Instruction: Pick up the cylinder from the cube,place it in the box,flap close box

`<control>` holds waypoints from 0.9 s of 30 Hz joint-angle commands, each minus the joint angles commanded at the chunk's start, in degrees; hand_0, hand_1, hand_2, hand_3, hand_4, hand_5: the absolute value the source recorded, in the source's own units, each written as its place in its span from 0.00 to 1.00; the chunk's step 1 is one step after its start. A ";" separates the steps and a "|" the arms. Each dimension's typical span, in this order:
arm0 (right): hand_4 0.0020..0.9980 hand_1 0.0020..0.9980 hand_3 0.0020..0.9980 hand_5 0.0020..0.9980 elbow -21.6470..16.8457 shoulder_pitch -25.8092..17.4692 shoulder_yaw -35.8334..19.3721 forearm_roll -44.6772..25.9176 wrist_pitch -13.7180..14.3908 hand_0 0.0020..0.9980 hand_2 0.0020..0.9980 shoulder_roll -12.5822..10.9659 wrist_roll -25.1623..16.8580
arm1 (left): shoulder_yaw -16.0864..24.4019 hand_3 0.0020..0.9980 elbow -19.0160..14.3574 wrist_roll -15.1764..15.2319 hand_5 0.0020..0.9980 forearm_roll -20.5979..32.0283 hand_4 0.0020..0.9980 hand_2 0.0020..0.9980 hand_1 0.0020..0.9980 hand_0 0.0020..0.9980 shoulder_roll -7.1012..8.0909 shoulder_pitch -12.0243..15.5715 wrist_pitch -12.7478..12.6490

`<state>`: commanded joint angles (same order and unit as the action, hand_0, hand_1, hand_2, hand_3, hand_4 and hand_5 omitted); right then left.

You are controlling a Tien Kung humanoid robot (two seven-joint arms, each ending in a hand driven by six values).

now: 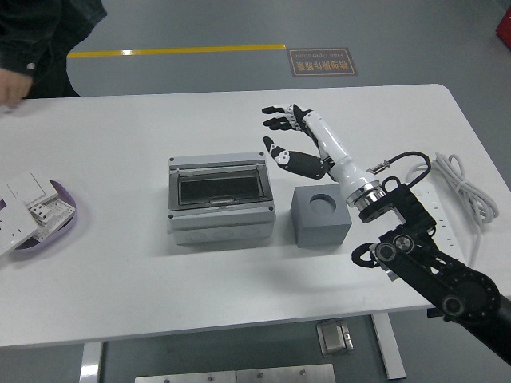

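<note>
Right hand (299,137) is open, fingers spread, holding nothing; it hovers above the tabletop (239,271) just past the far edge of the cube (321,216), off the box's far right corner. White forearm runs back toward the near right into the black arm (435,267), which enters from the lower right corner. Cube is grey, sits just right of the box (221,197), close but not touching as far as I can see; round socket in its top face looks bare. Cylinder: can't spot it anywhere, not on the cube, not in the hand; can't tell if it's in the box. Box is grey, mid-tabletop, with a dark window panel on top that looks flat and closed. Right of the arm, near the right edge: white power strip (429,209) with coiled white cable (459,179). Far left: purple tray (65,214) with white switch plates (24,209), partly hanging over the left edge. Person at top left corner, dark sleeve (44,36) visible, well away from the box.
</note>
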<state>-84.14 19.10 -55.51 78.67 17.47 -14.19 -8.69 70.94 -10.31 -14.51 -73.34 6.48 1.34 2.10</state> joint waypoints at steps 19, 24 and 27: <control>0.63 0.65 0.66 0.11 8.40 -16.43 -26.61 -18.19 -6.25 0.73 0.62 8.11 -17.36 | -2.16 0.60 0.00 0.10 0.27 3.40 0.67 0.56 0.58 0.60 0.51 1.67 -0.63; 0.67 0.64 0.64 0.03 9.07 -16.52 -26.66 -15.93 -6.83 0.73 0.61 8.69 -15.05 | -2.22 0.60 0.00 0.12 0.27 3.62 0.67 0.56 0.58 0.60 0.85 1.86 -0.62; 0.67 0.64 0.64 0.03 9.39 -16.67 -26.34 -15.00 -6.99 0.73 0.61 8.92 -14.39 | -2.14 0.60 0.00 0.05 0.27 3.60 0.67 0.56 0.58 0.60 0.99 2.05 -0.60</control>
<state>-74.75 2.42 -81.85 63.66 10.48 -5.27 -23.08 68.81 -10.31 -14.46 -69.74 7.47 3.39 1.50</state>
